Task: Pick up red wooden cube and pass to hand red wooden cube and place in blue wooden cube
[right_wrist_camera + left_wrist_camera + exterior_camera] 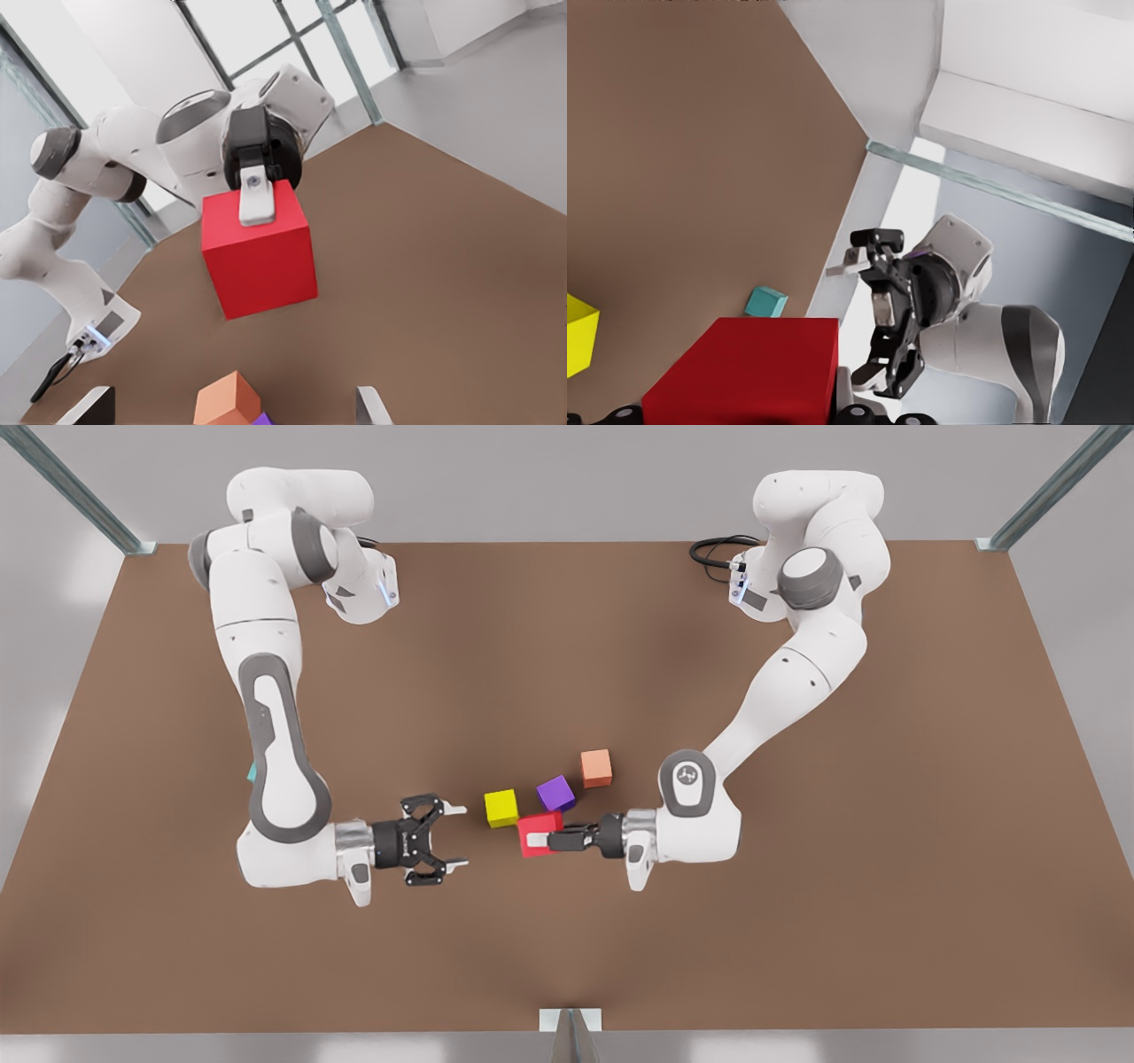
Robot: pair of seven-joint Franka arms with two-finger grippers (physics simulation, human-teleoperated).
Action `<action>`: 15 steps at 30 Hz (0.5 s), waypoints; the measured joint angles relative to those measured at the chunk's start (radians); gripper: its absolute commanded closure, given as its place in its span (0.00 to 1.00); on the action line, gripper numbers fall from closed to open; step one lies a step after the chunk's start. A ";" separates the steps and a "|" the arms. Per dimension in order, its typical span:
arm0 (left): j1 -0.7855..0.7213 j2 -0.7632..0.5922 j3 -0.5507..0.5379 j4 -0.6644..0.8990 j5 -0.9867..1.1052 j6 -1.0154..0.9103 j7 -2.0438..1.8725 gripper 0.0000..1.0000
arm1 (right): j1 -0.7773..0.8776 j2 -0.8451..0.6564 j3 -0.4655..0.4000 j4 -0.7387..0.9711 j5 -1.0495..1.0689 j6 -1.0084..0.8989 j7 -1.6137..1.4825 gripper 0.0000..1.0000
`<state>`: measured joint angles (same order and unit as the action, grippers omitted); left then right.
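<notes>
The red wooden cube (537, 824) hangs a little above the brown table, with my left gripper (542, 838) shut on it; this arm comes in from the front view's right. The same red wooden cube (744, 367) looms close in the left wrist view, and the right wrist view shows that cube (261, 261) pinched by the left gripper (256, 208). Facing it from the front view's left, my right gripper (459, 835) stands open and empty, a short gap away. The blue wooden cube (765, 303), teal in colour, lies on the table behind the right gripper (849, 320). The right arm's forearm mostly hides the blue wooden cube (252, 772).
A yellow cube (501, 808), a purple cube (555, 793) and a salmon-orange cube (596, 768) sit on the table (797, 921) just behind the two grippers. Bare tabletop stretches toward the front edge and both sides.
</notes>
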<state>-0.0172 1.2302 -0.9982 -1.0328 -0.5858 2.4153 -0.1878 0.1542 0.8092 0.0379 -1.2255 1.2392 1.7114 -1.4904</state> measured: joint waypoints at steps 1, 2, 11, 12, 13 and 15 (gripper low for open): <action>0.003 0.000 -0.004 -0.004 -0.010 0.002 0.020 0.38 | 0.002 0.004 0.000 0.002 0.012 0.006 -0.033 0.00; 0.004 -0.001 -0.007 -0.011 -0.028 0.005 0.043 0.38 | 0.007 0.006 0.000 0.003 0.024 0.015 -0.065 0.00; -0.004 0.011 -0.005 -0.026 -0.210 0.013 0.218 0.38 | 0.052 0.029 0.000 0.010 0.119 0.099 -0.281 0.00; -0.005 0.011 -0.004 -0.026 -0.223 0.013 0.229 0.38 | 0.057 0.029 0.000 0.010 0.128 0.106 -0.298 0.00; -0.005 0.011 -0.003 -0.026 -0.232 0.013 0.240 0.38 | 0.061 0.030 0.000 0.010 0.136 0.113 -0.315 0.00; -0.006 0.011 -0.001 -0.026 -0.245 0.014 0.259 0.38 | 0.066 0.029 0.000 0.006 0.149 0.124 -0.346 0.00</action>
<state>-0.0229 1.2414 -0.9988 -1.0589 -0.8308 2.4291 0.0716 0.2200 0.8381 0.0380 -1.2190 1.3880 1.8350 -1.8368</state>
